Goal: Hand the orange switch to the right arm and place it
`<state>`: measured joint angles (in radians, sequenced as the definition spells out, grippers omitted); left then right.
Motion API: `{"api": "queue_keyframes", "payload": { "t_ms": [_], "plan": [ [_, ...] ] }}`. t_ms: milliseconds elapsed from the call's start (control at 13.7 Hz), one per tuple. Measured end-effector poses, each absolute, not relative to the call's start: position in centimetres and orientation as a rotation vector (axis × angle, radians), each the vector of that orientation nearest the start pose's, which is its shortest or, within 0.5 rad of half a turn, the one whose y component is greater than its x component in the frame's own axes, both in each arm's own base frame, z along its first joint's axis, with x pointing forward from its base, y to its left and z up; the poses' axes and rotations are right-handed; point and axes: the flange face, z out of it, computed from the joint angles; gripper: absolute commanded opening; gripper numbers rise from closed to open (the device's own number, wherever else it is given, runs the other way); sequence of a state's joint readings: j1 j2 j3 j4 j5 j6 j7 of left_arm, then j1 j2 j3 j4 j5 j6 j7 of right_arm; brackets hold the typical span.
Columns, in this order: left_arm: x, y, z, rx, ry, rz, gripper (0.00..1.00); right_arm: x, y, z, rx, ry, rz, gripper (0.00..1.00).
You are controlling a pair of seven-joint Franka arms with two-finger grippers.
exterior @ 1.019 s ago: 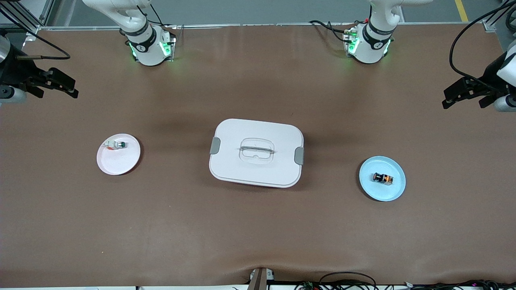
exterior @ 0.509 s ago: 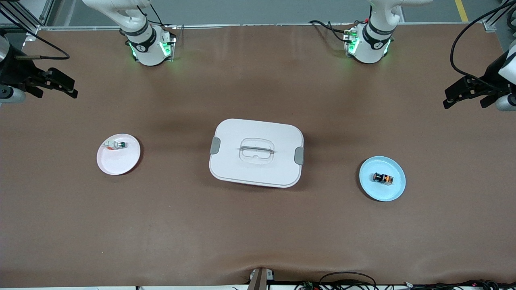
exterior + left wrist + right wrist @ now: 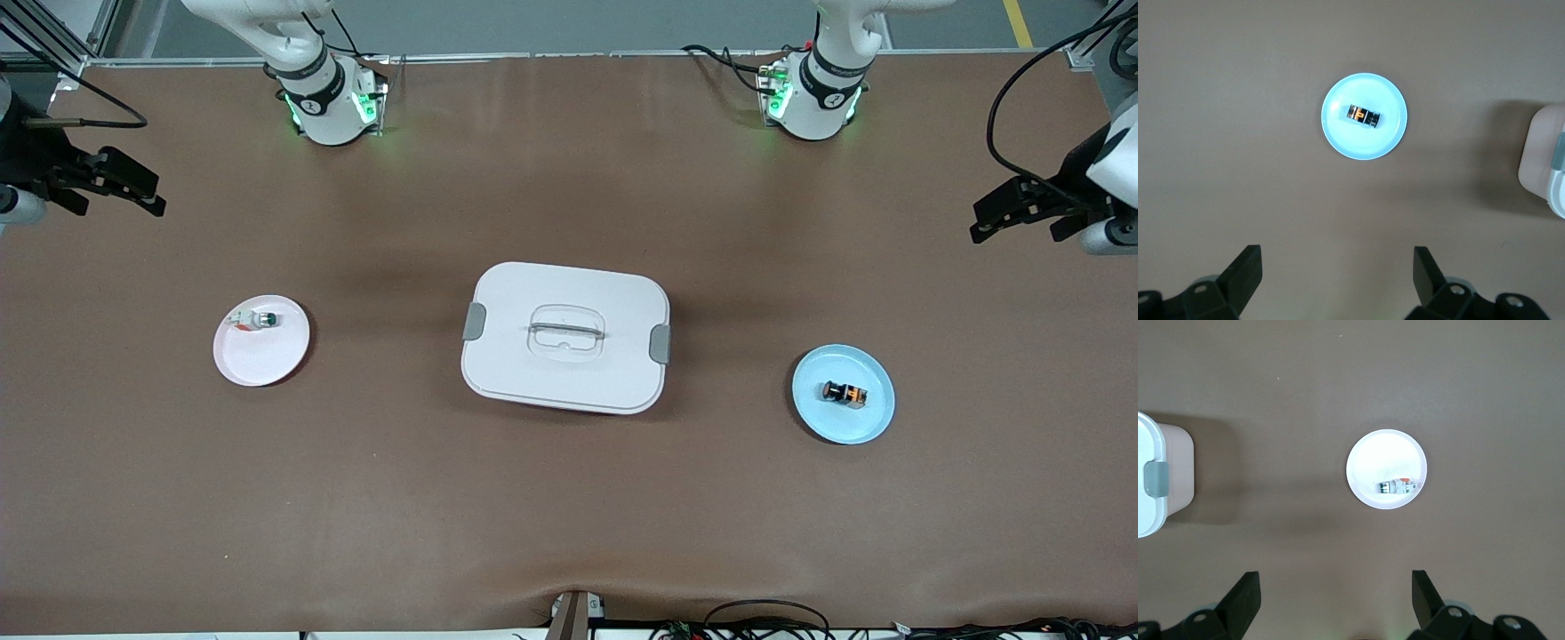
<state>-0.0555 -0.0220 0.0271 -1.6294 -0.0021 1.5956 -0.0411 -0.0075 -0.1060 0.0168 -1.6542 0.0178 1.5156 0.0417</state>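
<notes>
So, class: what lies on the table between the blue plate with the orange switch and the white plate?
In the front view, the closed white lidded box sits between the blue plate holding the orange switch and the white plate.

Brown table [image 3: 569, 498], matte surface. White lidded box [image 3: 565, 338] at middle, grey clips at both ends, handle recessed in lid. Pale pink plate [image 3: 267, 360] toward right arm's end, blue plate [image 3: 836, 422] toward left arm's end; both well apart from box. Two arm bases bolted along the edge farthest from front camera.
</notes>
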Motion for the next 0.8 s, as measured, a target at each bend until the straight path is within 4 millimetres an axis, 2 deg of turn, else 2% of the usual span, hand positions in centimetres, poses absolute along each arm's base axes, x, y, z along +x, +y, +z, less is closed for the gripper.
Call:
{"api": "queue_keyframes", "payload": {
  "t_ms": [437,800],
  "plan": [
    [57.2,-1.9,55.9,-3.136,0.030,0.157,1.00,51.5,0.6,63.7,-3.125,0.053,0.055,1.00],
    [59.0,-2.1,52.7,-3.134,0.083,0.170,1.00,51.4,0.6,63.7,-3.126,0.054,0.067,1.00]
  ]
}}
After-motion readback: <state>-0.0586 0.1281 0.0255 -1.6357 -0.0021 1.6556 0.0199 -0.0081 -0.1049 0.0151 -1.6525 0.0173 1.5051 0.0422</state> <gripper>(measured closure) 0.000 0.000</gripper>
